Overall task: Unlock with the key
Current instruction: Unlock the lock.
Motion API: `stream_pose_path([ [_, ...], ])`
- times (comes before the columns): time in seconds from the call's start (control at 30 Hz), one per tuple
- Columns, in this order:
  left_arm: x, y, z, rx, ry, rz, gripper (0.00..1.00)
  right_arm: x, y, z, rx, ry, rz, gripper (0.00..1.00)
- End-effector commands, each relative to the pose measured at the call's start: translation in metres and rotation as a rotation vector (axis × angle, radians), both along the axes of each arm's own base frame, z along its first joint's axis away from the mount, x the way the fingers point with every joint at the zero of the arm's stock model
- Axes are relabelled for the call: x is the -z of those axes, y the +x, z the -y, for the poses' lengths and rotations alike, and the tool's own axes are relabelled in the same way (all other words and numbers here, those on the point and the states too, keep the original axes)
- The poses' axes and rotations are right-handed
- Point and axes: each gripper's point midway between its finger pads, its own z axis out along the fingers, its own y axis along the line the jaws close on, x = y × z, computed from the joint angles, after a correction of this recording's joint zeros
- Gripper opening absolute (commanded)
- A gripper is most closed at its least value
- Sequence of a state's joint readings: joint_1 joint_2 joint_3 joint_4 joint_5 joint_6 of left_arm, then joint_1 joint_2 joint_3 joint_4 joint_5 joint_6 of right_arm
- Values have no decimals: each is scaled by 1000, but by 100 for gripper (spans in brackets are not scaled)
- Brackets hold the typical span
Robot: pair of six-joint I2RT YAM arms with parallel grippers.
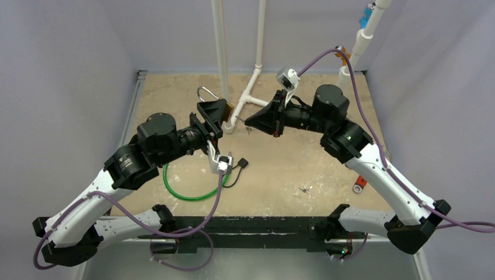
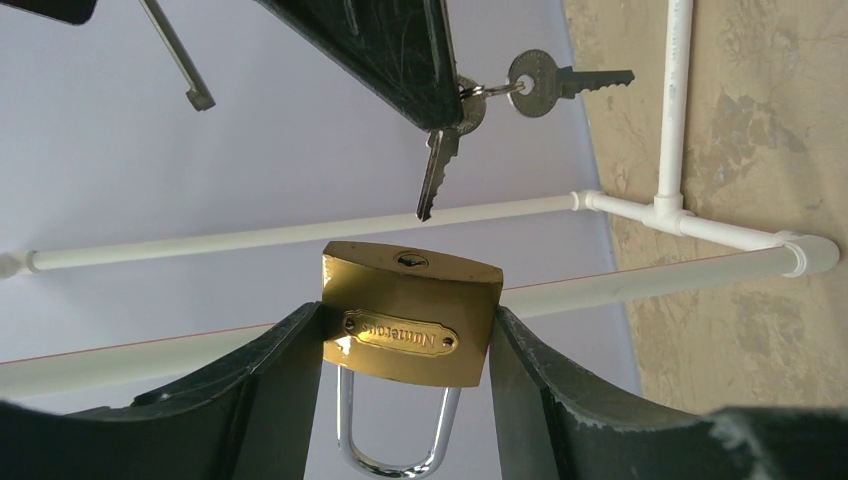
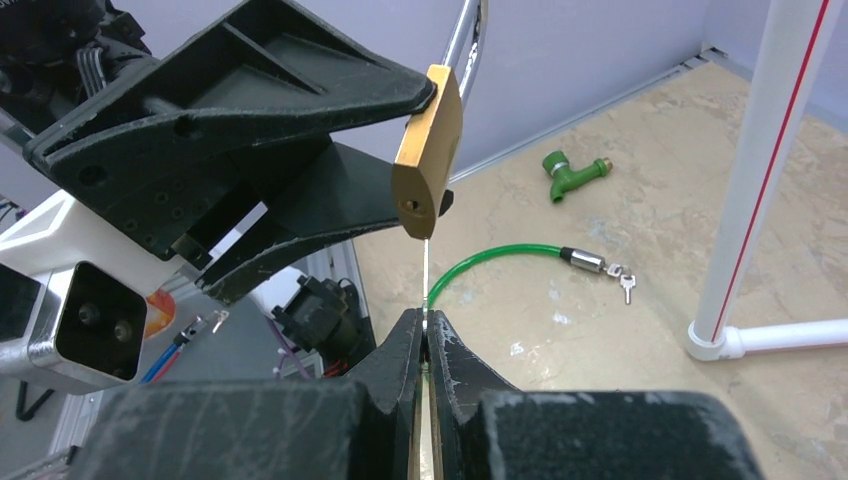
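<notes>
Padlock (image 2: 410, 325) pinched in left gripper (image 2: 408, 345) jaws, keyhole presented to key (image 2: 438, 170) clamped between right gripper (image 3: 425, 330) jaws, tip near the slot, apparently aligned for insertion.

- Right wrist view: padlock (image 3: 425, 150) shackle (image 3: 465, 40) runs off frame at 12 o'clock.
- Same view: key (image 3: 426, 280) edge-on, a thin line; head buried in right gripper (image 3: 427, 335); tip just short of keyhole.
- Top view: padlock body mostly behind left gripper (image 1: 219, 111).
- Top view, 5 o'clock of centre: small keys (image 1: 303, 189) too tiny to count.
</notes>
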State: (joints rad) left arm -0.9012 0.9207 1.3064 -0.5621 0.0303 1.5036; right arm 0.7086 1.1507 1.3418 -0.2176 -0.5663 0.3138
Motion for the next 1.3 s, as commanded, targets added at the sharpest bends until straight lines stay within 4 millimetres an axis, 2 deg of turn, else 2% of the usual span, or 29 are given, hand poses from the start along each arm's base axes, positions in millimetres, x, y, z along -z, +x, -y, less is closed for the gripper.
stream_pose_path([
  [0.0, -57, -9, -5, 14, -136, 150, 0, -29, 1, 0, 17, 50, 52, 0],
  [0.83, -60, -14, -5, 28, -149, 163, 0, -28, 0, -3, 5, 53, 52, 0],
  [1.07, -54, -10, -5, 11, -121, 169, 0, -29, -8, 0, -7, 59, 48, 0],
  [1.27, -48, -8, -2, 13, -107, 168, 0, -37, -12, 1, -18, 78, 51, 0],
])
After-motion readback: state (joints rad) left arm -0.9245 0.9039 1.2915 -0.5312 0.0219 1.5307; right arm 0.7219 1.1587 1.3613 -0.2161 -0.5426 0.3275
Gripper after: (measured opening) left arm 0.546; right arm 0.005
